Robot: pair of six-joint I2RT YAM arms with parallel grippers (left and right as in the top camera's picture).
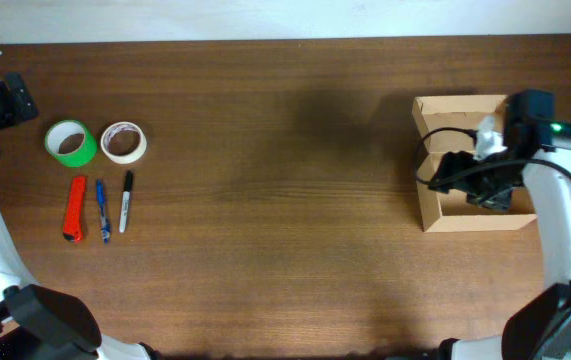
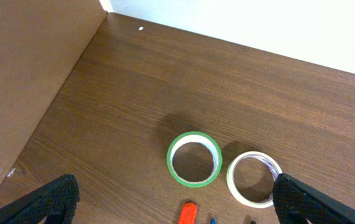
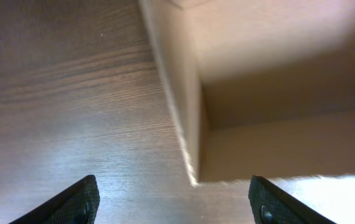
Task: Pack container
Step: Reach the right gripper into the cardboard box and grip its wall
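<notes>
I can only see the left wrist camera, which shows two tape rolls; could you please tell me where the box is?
Observer: The cardboard box sits at the right end of the table, with its top open.
Operator: Thank you. Where is the right gripper?
Observer: The right gripper hovers at the box, fingers apart, with an edge of a box wall showing between them.
Operator: What else is waiting to be packed?
Observer: At the left end, an orange tool, a blue pen and a black pen lie side by side.
</notes>
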